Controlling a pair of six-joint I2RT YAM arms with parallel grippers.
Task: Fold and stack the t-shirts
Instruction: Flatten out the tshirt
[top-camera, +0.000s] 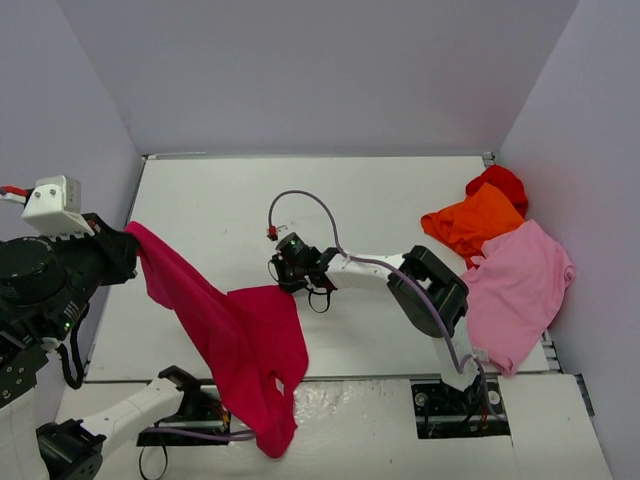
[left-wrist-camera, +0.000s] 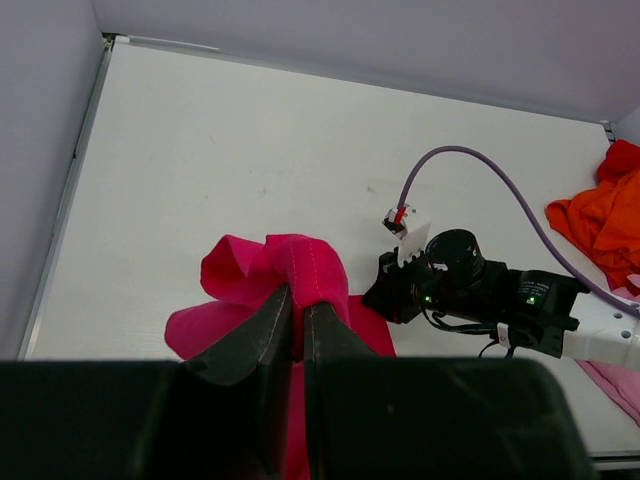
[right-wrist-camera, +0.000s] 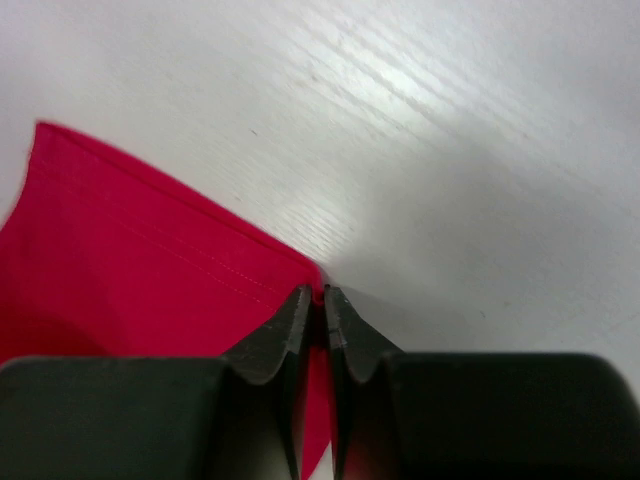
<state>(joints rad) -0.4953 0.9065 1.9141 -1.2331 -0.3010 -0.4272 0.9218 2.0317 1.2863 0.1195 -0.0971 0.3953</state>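
A white table (top-camera: 350, 200) enclosed by pale grey walls (top-camera: 320, 70), seen from above and behind the two arms. The crimson shirt (top-camera: 240, 340) serves as the landmark throughout.

Left gripper (left-wrist-camera: 298, 300): closed, its two dark fingers pinching a bunched fold of the crimson shirt. A stitched hem curls over the fingertips. This gripper holds the shirt's left end raised above the table.

Right gripper (right-wrist-camera: 322, 295): fingers drawn almost together on the shirt's upper right corner, with a sliver of crimson cloth showing between the tips. The tips sit low at the table, where the double-stitched hem ends. A purple cable (top-camera: 310, 205) loops beyond this corner.

The crimson shirt hangs as a slanted band from its raised left end down to a wider panel lying on the table. Its lower part drapes over the table's near edge, between the arm bases. The cloth is wrinkled and unfolded, and a small white label (top-camera: 280, 385) shows near its lower right edge.

Well apart to the right of the crimson shirt lie three others in a loose pile. The pink shirt (top-camera: 520, 285) is spread widest and is the nearest of them. The orange shirt (top-camera: 470, 222) lies crumpled behind it, touching it. The red shirt (top-camera: 500, 182) is bunched farthest back.
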